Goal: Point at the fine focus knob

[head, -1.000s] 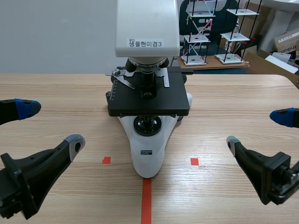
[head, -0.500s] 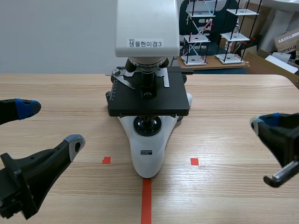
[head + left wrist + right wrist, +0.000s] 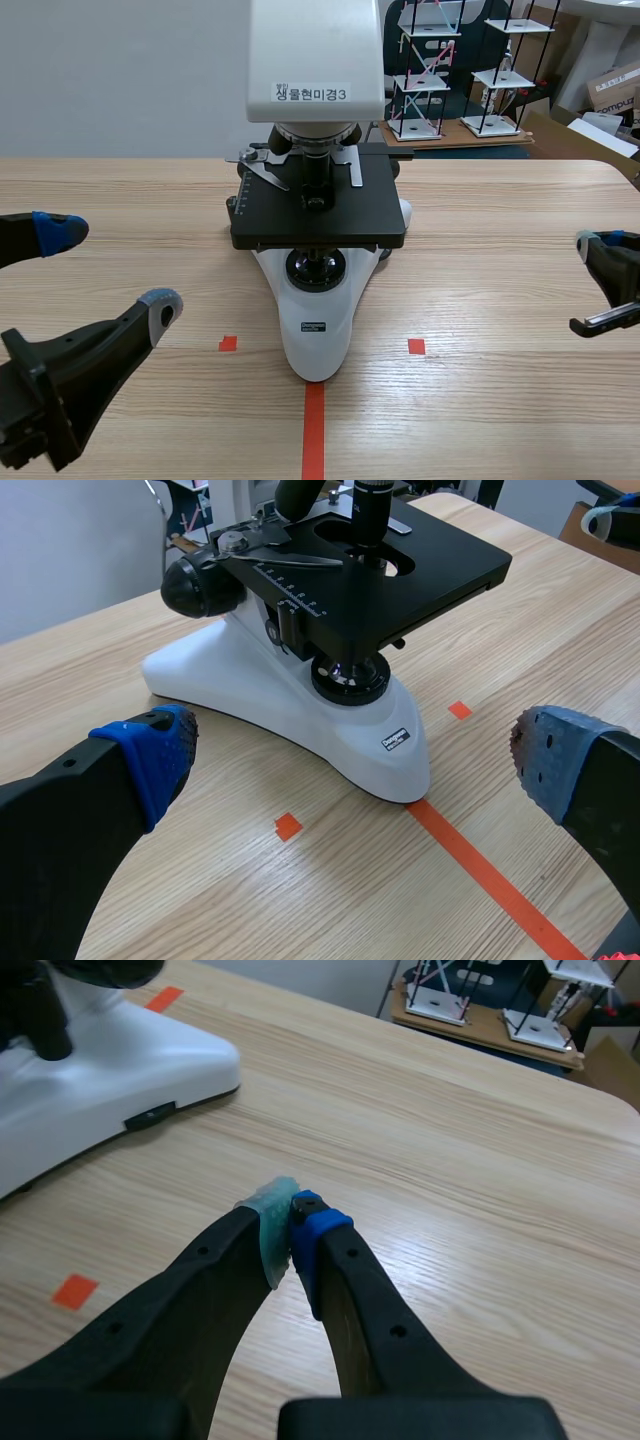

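Fine focus knob (image 3: 200, 585): a black focus knob shows on the microscope's (image 3: 318, 330) left flank, low down and just behind the black stage (image 3: 320, 215); whether the fine part is its smaller centre I cannot tell; neither pincer touches it.

Nearest the robot, the left pincer (image 3: 110, 268) hangs over the near-left part of the table (image 3: 480, 420), fingers spread wide with nothing between them, one tip padded blue and the other grey; the right pincer (image 3: 290, 1225) sits at the table's right edge, its pads pressed together on nothing, well apart from the microscope.

Between the arms an orange-red tape line (image 3: 313, 430) runs up to the microscope's white foot; small tape squares (image 3: 228, 343) flank it; the foot carries a round black lamp lens (image 3: 317, 268); above that comes the stage, then the objectives (image 3: 318, 165), then the white head (image 3: 315, 60) with a printed label.

Beyond the table stand wire-frame racks (image 3: 430, 70).
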Robot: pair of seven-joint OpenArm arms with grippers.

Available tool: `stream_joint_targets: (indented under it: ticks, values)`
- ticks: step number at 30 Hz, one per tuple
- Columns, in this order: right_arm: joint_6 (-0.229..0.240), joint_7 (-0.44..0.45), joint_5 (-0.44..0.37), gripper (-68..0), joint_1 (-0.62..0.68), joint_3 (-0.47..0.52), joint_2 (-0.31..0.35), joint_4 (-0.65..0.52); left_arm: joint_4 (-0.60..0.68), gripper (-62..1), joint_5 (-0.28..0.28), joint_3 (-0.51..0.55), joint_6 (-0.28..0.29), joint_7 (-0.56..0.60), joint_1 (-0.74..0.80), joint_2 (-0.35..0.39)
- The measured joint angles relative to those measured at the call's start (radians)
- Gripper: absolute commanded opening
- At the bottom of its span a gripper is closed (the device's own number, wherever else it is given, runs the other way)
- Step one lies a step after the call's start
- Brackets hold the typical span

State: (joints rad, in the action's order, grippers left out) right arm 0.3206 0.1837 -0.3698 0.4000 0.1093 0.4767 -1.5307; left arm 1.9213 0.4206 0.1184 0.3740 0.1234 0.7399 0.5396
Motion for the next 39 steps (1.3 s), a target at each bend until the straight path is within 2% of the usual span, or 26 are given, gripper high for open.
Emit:
stream_joint_targets:
  ticks: [8,10,13,17,21,29,36,39]
  values:
    - [0.002,0.171,0.076,-67.6,-0.229,-0.111,0.000,0.296,0.000,1.4,0.000,0.000,0.000,0.000,0.000,0.000]
    - [0.024,0.227,0.102,-67.6,-0.283,-0.139,0.000,0.364,0.000,1.4,0.000,0.000,0.000,0.000,0.000,0.000]
    - [0.027,0.283,0.132,-67.6,-0.356,-0.193,-0.001,0.443,0.000,1.4,0.000,0.000,0.000,0.000,0.000,0.000]
    - [0.029,0.320,0.167,-67.6,-0.451,-0.231,-0.029,0.533,0.000,1.4,0.000,0.000,0.000,0.000,0.000,0.000]
    - [0.063,0.381,0.226,-67.6,-0.539,-0.250,-0.071,0.615,0.000,1.4,0.000,0.000,0.000,0.000,0.000,0.000]
    - [0.071,0.473,0.338,-67.6,-0.664,-0.282,-0.133,0.737,0.000,1.4,0.000,0.000,0.000,0.000,0.000,0.000]
    - [0.080,0.513,0.362,-67.6,-0.723,-0.306,-0.138,0.783,0.000,1.4,0.000,0.000,0.000,0.000,0.000,0.000]
    - [0.102,0.514,0.390,-67.6,-0.723,-0.308,-0.138,0.783,0.000,1.4,0.000,0.000,0.000,0.000,0.000,0.000]
